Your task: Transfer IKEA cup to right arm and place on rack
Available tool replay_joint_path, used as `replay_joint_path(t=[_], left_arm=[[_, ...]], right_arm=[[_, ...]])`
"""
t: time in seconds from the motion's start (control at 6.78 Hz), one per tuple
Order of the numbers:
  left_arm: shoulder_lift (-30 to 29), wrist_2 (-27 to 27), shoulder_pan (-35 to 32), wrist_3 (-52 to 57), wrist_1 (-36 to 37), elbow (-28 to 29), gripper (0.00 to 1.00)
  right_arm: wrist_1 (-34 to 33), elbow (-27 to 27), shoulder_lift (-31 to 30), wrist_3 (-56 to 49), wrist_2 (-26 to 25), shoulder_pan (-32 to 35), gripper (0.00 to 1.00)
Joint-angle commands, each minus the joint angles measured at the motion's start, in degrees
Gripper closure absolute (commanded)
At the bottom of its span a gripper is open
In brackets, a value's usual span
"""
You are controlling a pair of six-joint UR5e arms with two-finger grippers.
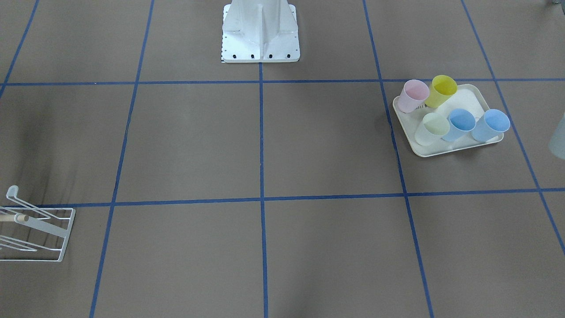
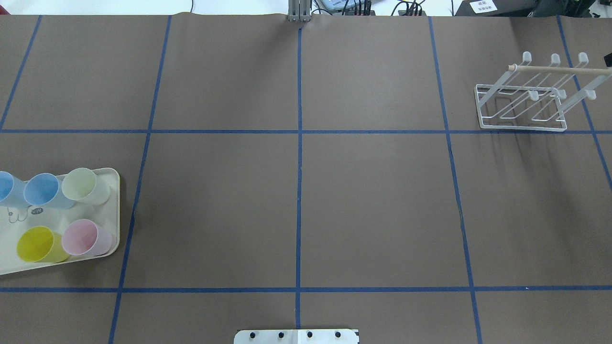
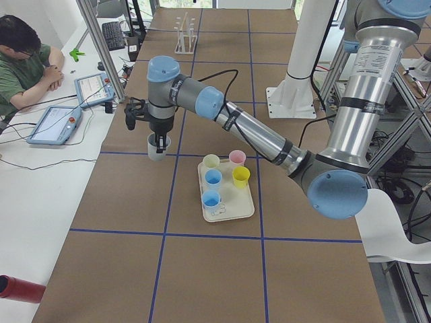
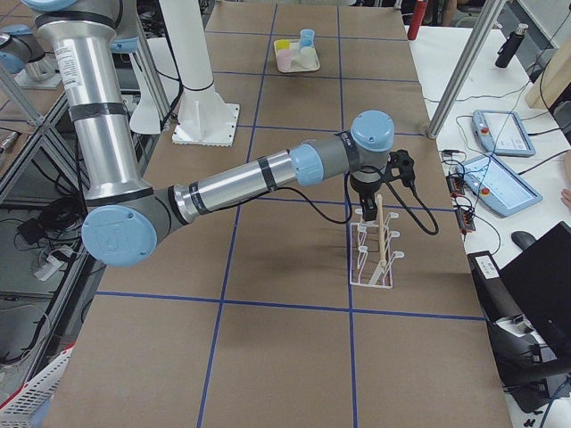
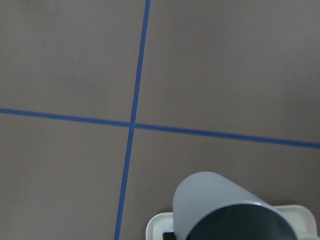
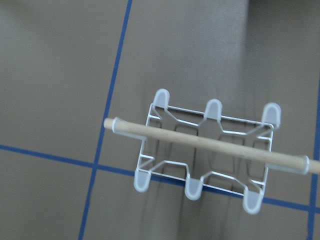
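A pale grey-blue IKEA cup (image 3: pixel 156 147) hangs in the air beside the tray, with my left gripper (image 3: pixel 159 139) at its rim. That gripper is shut on the cup. The cup (image 5: pixel 220 200) fills the bottom of the left wrist view, and a sliver of it (image 1: pixel 557 137) shows at the front-facing view's right edge. The white wire rack (image 2: pixel 523 107) with its wooden dowel stands at the far right. My right gripper (image 4: pixel 368 207) hovers just above the rack (image 4: pixel 373 250), its state unclear. From the right wrist the rack (image 6: pixel 205 150) is seen straight down.
A cream tray (image 2: pixel 114 210) at the left holds several upright cups: blue, pale green, yellow (image 2: pixel 36 243) and pink (image 2: pixel 81 237). The robot's white base (image 1: pixel 260 35) stands mid-table. A person (image 3: pixel 27 60) sits by tablets beyond the far table edge.
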Motion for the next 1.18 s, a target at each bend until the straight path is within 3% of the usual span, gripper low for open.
replay_joint_path(t=[0.0, 0.15, 0.29, 0.44, 0.59, 0.88, 1.03], left_arm=[[-4.4, 0.6, 10.1, -29.2, -25.9, 8.6, 1.0], [-5.7, 0.6, 12.2, -38.8, -36.5, 11.9, 1.0], [-8.2, 4.7, 15.4, -48.4, -43.2, 13.1, 1.0], [-10.6, 10.7, 20.8, -58.3, -48.3, 13.0, 1.0], [-12.9, 19.2, 26.6, -67.7, -53.4, 12.7, 1.0], [-16.6, 33.3, 36.4, -81.0, -62.2, 12.4, 1.0], [-17.3, 39.2, 40.4, -84.7, -67.7, 12.7, 1.0]], right_arm=[[15.0, -6.3, 4.7, 16.3, -0.2, -3.0, 0.0], [20.9, -9.8, 7.6, 23.2, -0.3, -4.3, 0.0], [26.3, -12.5, 10.2, 29.3, -0.5, -5.8, 0.0], [30.7, -13.2, 13.1, 38.7, -3.0, -8.0, 0.0], [38.5, -13.2, 14.5, 51.3, -9.2, -12.1, 0.0], [54.4, -13.3, 16.0, 78.1, -19.6, -20.2, 0.0], [59.7, -13.2, 16.6, 87.9, -21.7, -22.7, 0.0]])
